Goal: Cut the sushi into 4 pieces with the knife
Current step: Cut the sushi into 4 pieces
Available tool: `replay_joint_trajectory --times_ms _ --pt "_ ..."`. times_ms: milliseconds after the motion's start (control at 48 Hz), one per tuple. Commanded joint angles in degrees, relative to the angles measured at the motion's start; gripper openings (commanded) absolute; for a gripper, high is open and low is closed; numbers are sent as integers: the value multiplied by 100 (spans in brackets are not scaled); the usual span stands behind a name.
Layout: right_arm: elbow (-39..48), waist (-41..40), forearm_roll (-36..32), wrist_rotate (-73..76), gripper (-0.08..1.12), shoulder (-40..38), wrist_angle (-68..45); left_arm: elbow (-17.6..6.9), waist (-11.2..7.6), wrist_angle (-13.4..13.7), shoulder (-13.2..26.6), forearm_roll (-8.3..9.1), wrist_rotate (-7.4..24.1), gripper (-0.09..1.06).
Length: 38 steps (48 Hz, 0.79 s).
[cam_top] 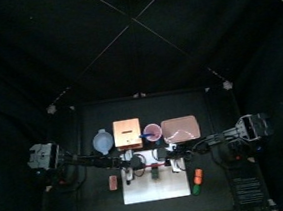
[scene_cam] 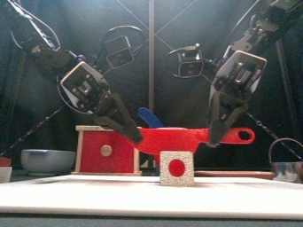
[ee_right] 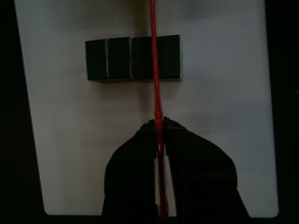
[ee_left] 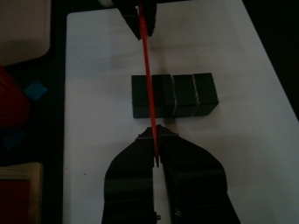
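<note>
Black curtains [cam_top: 41,52] — white board [ee_left: 105,52], sushi roll [ee_left: 173,94], red knife [scene_cam: 178,136]

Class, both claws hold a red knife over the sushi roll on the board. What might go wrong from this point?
1. The left claw and right claw are both shut on the red knife, so nothing steadies the sushi roll; it may slide or tip on the white board.
2. The wrist views put the blade near a seam, not surely on it; pieces may come out uneven.
</note>
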Motion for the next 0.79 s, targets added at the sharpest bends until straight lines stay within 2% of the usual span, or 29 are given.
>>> replay_joint_trajectory --times_ms 21,417,792 --pt "-114 44 0 9 15 -62 9 -70 9 0 -26 18 9 35" --pt "-149 114 9 18 15 -44 9 -70 -26 35 -35 18 18 35" --pt "-70 185 70 18 15 563 -35 -105 -26 44 457 0 0 35"
